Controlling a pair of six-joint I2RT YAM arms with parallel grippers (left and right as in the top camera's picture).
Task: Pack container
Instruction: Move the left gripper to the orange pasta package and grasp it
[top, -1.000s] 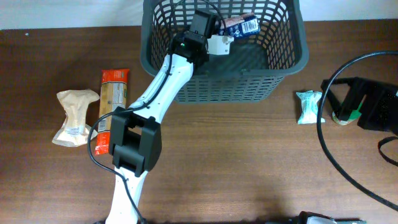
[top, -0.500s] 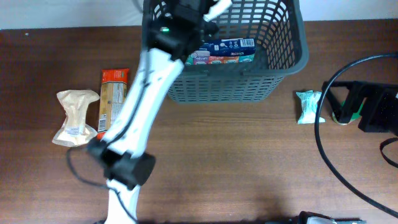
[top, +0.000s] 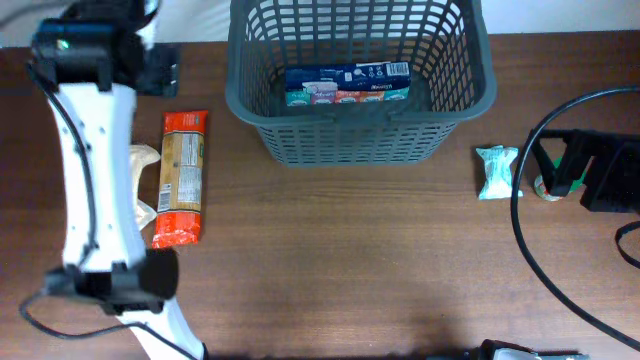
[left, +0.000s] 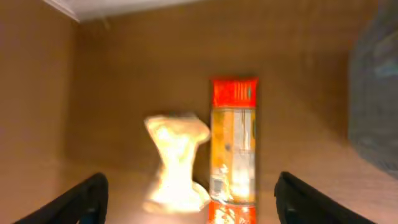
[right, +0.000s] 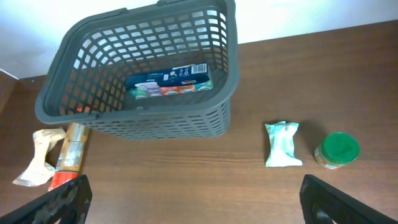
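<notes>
The container, a dark grey mesh basket (top: 358, 108), stands at the back middle of the table; it also shows in the right wrist view (right: 137, 115). A blue box (top: 347, 83) lies flat inside it (right: 169, 81). My left gripper (top: 155, 70) is open and empty, above the table left of the basket. The left wrist view shows its fingers (left: 189, 199) spread wide above an orange packet (left: 233, 149) and a beige bag (left: 176, 162). My right gripper (right: 193, 199) is open and empty, far at the right (top: 545, 160).
The orange packet (top: 180, 175) and the beige bag (top: 142, 185), partly behind my left arm, lie left of the basket. A white and green pouch (top: 496, 172) and a green-lidded jar (right: 337, 150) lie right of it. Black cables loop at the right.
My left gripper let the blue box go inside the basket, then swung out leftwards over the orange packet and beige bag. The right arm has not moved.
</notes>
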